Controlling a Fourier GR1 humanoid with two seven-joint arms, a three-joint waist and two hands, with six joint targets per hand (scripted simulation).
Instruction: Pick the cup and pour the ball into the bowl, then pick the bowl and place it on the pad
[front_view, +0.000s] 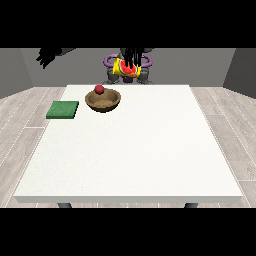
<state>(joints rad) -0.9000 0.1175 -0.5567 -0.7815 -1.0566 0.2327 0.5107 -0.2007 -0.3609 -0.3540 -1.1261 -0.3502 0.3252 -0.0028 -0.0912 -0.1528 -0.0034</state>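
A brown bowl (103, 101) stands on the white table (130, 150) near its far left. A red ball (99, 89) shows at the bowl's far rim, just inside or just over it; I cannot tell which. The yellow cup (121, 67), red inside, is held tipped in the air behind the table's far edge, in front of the robot's torso. The hand at the view's right (131, 56) is curled round it from above. The hand at the view's left (48, 56) hangs high, off the table's left side, fingers spread and holding nothing. A green pad (63, 109) lies left of the bowl.
The table's left edge runs just beside the pad. The robot's torso, with purple rings (107, 61), stands behind the far edge. Grey plank floor surrounds the table.
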